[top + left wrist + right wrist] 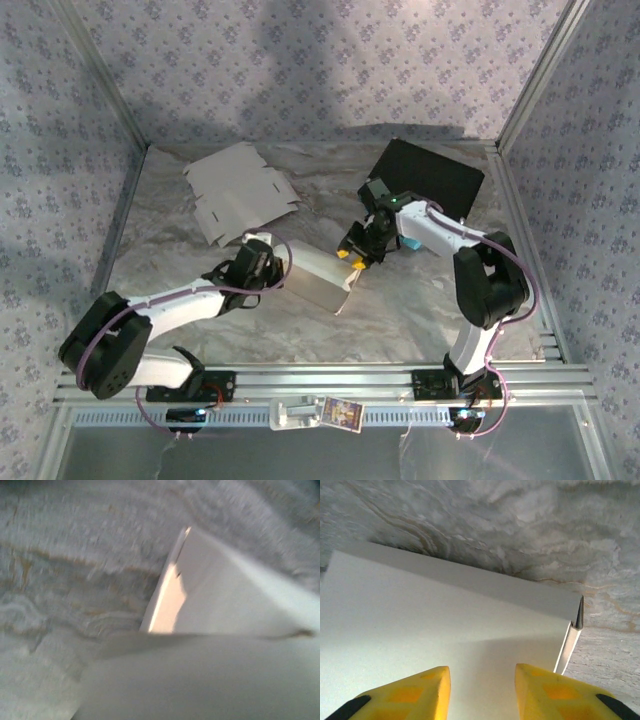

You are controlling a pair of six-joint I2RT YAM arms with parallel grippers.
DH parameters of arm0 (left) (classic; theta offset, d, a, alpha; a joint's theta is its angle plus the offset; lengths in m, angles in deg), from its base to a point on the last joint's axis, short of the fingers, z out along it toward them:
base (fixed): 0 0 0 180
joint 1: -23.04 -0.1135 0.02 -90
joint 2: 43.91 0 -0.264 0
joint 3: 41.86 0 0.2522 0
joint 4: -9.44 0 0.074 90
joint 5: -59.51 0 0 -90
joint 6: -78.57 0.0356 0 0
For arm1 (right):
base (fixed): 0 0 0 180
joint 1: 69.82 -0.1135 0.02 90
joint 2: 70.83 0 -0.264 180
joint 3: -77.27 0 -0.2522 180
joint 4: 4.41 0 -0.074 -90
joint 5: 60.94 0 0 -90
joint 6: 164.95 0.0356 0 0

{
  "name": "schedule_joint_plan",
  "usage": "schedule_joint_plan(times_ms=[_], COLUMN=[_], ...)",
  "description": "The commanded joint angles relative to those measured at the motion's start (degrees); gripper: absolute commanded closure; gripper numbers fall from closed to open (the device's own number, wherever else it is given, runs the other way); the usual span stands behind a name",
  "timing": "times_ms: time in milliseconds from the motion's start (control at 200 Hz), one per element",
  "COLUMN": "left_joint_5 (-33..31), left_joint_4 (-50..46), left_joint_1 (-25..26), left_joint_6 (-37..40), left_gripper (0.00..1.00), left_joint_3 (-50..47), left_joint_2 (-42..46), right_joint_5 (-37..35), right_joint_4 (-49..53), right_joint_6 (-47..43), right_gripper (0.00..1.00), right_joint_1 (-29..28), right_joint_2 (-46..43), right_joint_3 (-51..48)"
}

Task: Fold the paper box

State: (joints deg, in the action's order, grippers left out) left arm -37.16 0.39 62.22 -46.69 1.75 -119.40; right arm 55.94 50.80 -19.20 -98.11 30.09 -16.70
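Note:
The partly folded white paper box (318,281) lies in the middle of the marbled table. My left gripper (266,262) is pressed against its left end. In the blurred left wrist view, white box panels (225,600) cover the lower frame and hide the fingers. My right gripper (357,256) is at the box's upper right corner. In the right wrist view its yellow fingers (420,695) stand apart over a flat white panel (445,615), so the right gripper (480,672) is open with nothing clamped. A thin folded side flap (568,642) shows at the panel's right edge.
A flat unfolded cardboard blank (240,190) lies at the back left. A black mat (430,178) sits at the back right, behind the right arm. Patterned walls enclose the table, and a metal rail (320,380) runs along the near edge.

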Motion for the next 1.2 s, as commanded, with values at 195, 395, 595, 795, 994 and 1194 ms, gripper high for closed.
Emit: schedule_joint_plan(times_ms=[195, 395, 595, 795, 994, 1194], left_joint_5=[2.79, 5.89, 6.64, 4.67, 11.39, 17.19], left_joint_4=[-10.78, -21.84, -36.16, -48.70, -51.88, -49.02], left_joint_1=[0.52, 0.65, 0.70, -3.28, -13.51, -16.23], left_joint_6=[-4.94, -9.89, -14.76, -14.37, -5.41, 3.36], left_gripper=[0.73, 0.60, 0.54, 0.49, 0.48, 0.49], left_joint_3=[-2.49, -2.37, 3.70, 21.02, 37.17, 43.10], left_joint_2=[8.43, 17.98, 28.37, 24.55, 6.51, -8.43], right_joint_5=[-3.43, -7.92, -8.28, -9.96, -10.88, -5.60], right_joint_4=[-2.01, -0.96, -0.85, 0.19, 3.04, 1.30], right_joint_6=[0.94, 0.73, 0.15, 0.37, 1.30, 6.16], right_gripper=[0.67, 0.67, 0.67, 0.68, 0.65, 0.58], right_joint_1=[-2.33, -2.13, -2.28, -2.38, -1.97, -2.81], right_joint_2=[-1.99, -4.88, -4.87, -6.31, -8.55, -12.02], right_joint_3=[-3.45, -3.38, -2.88, -2.68, -2.47, -6.80])
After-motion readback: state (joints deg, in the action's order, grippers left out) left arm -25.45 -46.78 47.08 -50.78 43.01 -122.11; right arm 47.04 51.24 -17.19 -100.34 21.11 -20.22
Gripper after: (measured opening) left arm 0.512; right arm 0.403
